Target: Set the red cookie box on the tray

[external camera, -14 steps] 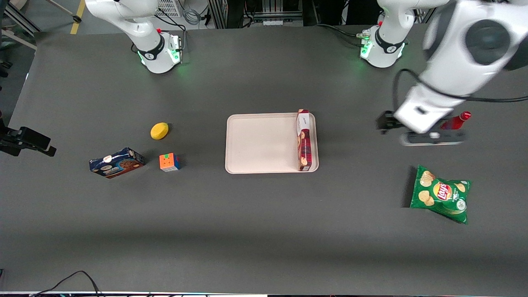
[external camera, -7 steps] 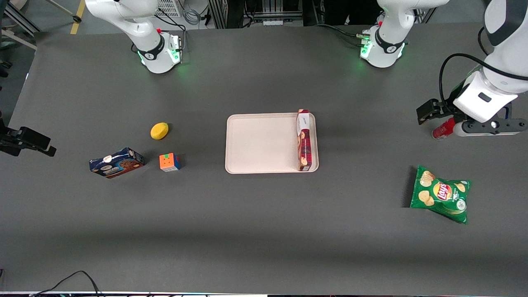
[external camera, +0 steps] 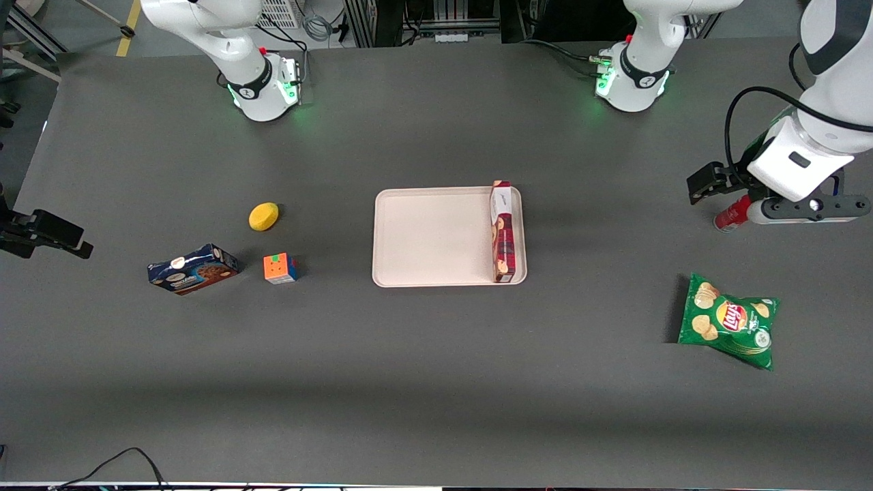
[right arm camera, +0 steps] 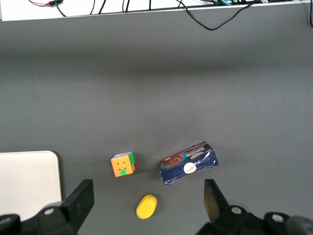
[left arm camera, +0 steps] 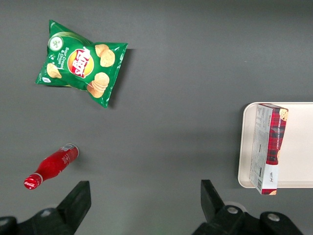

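— Claw status?
— The gripper [left arm camera: 142, 203] is seen with fingers spread apart, empty, in the wrist view. The red cookie box [external camera: 503, 230] lies well apart from it, on the tray [external camera: 436, 235].
— Legible print?
— "Lay's" is read on the chip bag [left arm camera: 81, 61].

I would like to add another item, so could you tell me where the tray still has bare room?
The pale pinkish-beige tray is bare except along its working-arm edge, where the long red plaid cookie box stands. The open gripper hangs near the small red bottle.
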You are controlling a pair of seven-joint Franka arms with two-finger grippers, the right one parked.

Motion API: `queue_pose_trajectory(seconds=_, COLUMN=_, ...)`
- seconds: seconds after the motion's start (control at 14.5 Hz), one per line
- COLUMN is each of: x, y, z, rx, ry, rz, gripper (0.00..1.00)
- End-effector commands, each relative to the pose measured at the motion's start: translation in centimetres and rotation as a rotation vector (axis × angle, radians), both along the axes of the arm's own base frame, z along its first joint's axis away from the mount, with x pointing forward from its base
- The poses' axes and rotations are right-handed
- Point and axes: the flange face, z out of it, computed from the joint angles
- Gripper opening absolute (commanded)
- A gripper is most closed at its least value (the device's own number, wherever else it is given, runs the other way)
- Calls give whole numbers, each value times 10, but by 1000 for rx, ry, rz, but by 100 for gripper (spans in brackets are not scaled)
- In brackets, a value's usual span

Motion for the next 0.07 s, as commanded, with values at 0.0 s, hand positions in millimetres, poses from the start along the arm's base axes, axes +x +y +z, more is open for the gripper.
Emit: queue_pose_trajectory(seconds=0.0, x=2, y=-2, z=19, rx=-4, ry=-14, rz=-14, gripper=100)
